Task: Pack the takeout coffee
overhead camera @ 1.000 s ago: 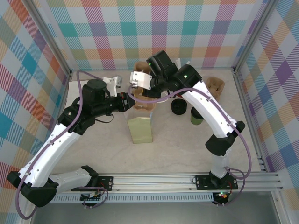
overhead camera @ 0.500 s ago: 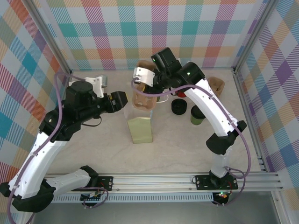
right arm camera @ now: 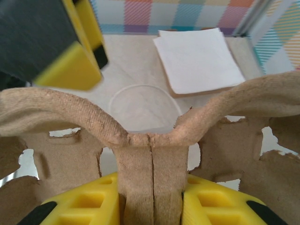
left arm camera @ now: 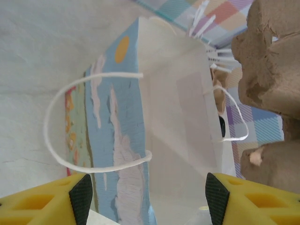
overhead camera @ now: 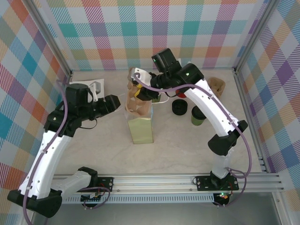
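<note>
The printed paper bag (overhead camera: 142, 131) stands mid-table; the left wrist view looks into its open white mouth (left arm camera: 183, 122), with white string handles. My right gripper (overhead camera: 139, 93) is shut on the middle handle of a brown cardboard cup carrier (right arm camera: 152, 178) and holds it over the bag's mouth (overhead camera: 138, 108). Left of the bag, my left gripper (overhead camera: 112, 104) stands open with nothing between its fingers (left arm camera: 149, 201). The takeout coffee (overhead camera: 197, 116), olive-green with a dark lid, stands on the table right of the bag, apart from both grippers.
A round black lid (overhead camera: 179, 108) sits beside the coffee, with a red cup of white stirrers (overhead camera: 180, 95) behind it. A second brown carrier (overhead camera: 216, 85) lies at the back right. A white napkin (overhead camera: 96, 86) lies at the back left. Checked walls enclose the table.
My left gripper has opened and drawn back to the left, away from the bag. My right gripper has kept the carrier over the bag's mouth.
</note>
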